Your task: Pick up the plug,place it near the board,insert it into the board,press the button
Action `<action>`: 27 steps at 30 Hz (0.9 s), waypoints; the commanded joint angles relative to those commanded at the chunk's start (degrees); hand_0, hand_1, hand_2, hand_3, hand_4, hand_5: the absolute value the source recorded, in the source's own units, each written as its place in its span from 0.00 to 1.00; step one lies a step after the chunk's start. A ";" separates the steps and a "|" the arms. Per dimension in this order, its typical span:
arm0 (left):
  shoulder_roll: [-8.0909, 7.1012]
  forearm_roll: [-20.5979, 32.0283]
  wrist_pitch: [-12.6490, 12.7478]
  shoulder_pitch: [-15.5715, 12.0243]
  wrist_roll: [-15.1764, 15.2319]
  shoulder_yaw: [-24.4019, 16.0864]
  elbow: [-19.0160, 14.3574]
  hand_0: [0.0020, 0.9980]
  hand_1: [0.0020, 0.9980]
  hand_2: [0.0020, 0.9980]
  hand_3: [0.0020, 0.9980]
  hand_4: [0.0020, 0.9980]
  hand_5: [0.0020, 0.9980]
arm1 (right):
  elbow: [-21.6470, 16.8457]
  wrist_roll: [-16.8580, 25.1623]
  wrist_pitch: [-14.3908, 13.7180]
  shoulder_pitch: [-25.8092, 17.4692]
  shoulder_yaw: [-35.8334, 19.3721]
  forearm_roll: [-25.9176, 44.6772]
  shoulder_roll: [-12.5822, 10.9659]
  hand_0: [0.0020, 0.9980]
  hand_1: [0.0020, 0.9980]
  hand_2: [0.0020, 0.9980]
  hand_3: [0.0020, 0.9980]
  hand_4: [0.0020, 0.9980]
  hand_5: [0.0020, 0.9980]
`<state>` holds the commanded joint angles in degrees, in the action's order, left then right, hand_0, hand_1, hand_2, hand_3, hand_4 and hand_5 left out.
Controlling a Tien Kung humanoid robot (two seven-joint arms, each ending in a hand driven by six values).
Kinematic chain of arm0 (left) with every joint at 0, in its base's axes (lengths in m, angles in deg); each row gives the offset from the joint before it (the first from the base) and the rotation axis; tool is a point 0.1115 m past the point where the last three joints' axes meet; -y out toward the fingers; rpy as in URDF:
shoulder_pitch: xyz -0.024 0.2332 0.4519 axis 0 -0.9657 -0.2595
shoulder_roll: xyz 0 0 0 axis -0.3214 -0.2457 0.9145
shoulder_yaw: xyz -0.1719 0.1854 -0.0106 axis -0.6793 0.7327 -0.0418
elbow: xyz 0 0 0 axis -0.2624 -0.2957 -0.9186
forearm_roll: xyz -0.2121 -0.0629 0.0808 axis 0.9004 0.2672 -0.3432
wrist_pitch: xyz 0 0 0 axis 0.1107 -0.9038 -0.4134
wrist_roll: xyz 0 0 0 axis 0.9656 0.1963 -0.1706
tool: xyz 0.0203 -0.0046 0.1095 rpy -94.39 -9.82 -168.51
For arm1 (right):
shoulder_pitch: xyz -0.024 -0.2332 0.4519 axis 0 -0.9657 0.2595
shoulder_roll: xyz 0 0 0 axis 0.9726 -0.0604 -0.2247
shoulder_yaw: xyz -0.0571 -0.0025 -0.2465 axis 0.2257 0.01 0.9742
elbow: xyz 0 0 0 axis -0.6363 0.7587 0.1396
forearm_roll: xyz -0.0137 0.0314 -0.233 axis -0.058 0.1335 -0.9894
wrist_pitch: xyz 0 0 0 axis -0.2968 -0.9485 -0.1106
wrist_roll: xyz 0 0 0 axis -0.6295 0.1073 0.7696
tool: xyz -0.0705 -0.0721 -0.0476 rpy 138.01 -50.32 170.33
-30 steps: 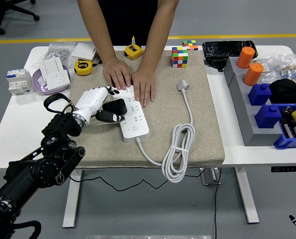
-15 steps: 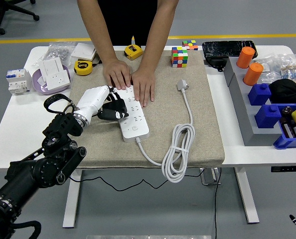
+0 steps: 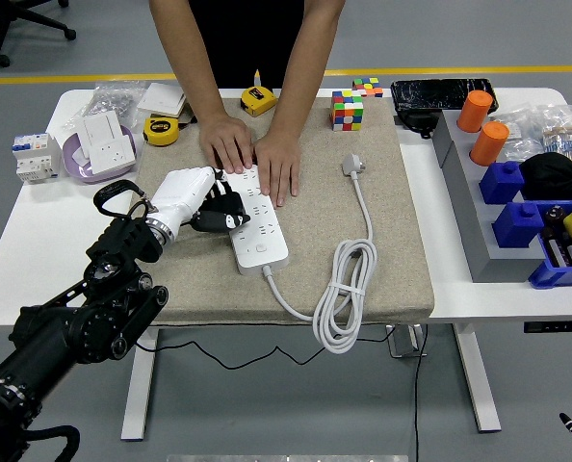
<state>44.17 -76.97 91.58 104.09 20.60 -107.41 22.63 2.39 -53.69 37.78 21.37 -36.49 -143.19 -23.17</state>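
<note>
A white power strip [image 3: 259,231] lies lengthwise on the beige mat [image 3: 315,207]. My left hand [image 3: 201,204] comes in from the lower left and is shut on a black plug [image 3: 221,216]. The plug touches the strip's left edge about halfway along; I cannot tell whether its pins are in a socket. A person at the far side presses both hands [image 3: 252,154] flat on the strip's far end. The strip's own white cord [image 3: 349,289] lies coiled to the right, ending in a white plug [image 3: 352,165].
On the far part of the mat are two yellow tape measures [image 3: 161,130] and a colour cube [image 3: 347,110], and left of the mat is a purple dish with a white socket [image 3: 101,144]. A grey tray [image 3: 474,226] with blue bins and orange cylinders [image 3: 488,141] stands at the right.
My left hand has closed on the black plug at the strip's left edge. The person's hands have stayed in place.
</note>
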 joint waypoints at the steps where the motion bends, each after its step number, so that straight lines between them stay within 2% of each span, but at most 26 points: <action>1: 0.00 -0.13 0.09 0.02 -0.07 0.01 0.00 0.45 0.40 0.40 0.41 0.90 0.51 | 0.00 0.01 0.01 0.00 0.01 0.01 0.00 0.93 0.90 0.85 0.87 1.00 1.00; 2: 0.00 -0.89 0.38 0.02 -0.57 -0.02 -0.05 0.45 0.40 0.40 0.41 0.90 0.51 | 0.00 -0.02 0.02 0.01 -0.05 -0.04 0.01 0.93 0.90 0.85 0.87 1.00 1.00; 3: 0.00 -1.20 0.57 0.00 -1.19 -0.07 -0.13 0.43 0.30 0.28 0.30 0.85 0.40 | 0.00 -0.05 0.04 0.01 -0.08 -0.07 0.04 0.93 0.90 0.85 0.87 1.00 1.00; 7: 0.00 -1.20 0.11 -0.03 -2.85 -0.05 -0.34 0.43 0.30 0.28 0.30 0.85 0.40 | 0.00 -0.07 0.07 -0.04 -0.20 -0.10 0.09 0.93 0.90 0.85 0.87 1.00 1.00; 8: 0.00 -1.20 0.02 -0.03 -3.00 -0.02 -0.35 0.43 0.30 0.28 0.30 0.85 0.40 | 0.00 -0.06 0.08 -0.05 -0.22 -0.09 0.09 0.93 0.90 0.85 0.87 1.00 1.00; 9: 0.00 -1.20 0.00 -0.04 -3.06 0.00 -0.36 0.42 0.26 0.23 0.26 0.83 0.35 | 0.00 -0.04 0.08 -0.06 -0.22 -0.07 0.09 0.93 0.90 0.85 0.87 1.00 1.00; 14: 0.00 -1.20 -0.04 -0.13 -3.20 0.07 -0.71 0.42 0.26 0.23 0.26 0.83 0.35 | 0.00 -0.10 0.07 -0.13 -0.41 -0.17 0.10 0.93 0.90 0.85 0.87 1.00 1.00; 15: 0.00 -1.20 -0.12 -0.14 -3.26 0.07 -0.75 0.40 0.21 0.15 0.24 0.82 0.32 | 0.00 -0.11 0.08 -0.14 -0.39 -0.17 0.11 0.93 0.90 0.85 0.87 1.00 1.00; 27: 0.00 -1.20 0.18 -0.05 -2.86 0.06 -1.52 0.41 0.20 0.15 0.24 0.81 0.29 | 0.00 -0.08 0.11 -0.22 -0.22 -0.06 0.02 0.93 0.90 0.85 0.87 1.00 1.00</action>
<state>44.17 -78.16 91.75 104.04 17.74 -107.35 21.11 2.39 -53.77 37.89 21.15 -36.71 -143.25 -23.15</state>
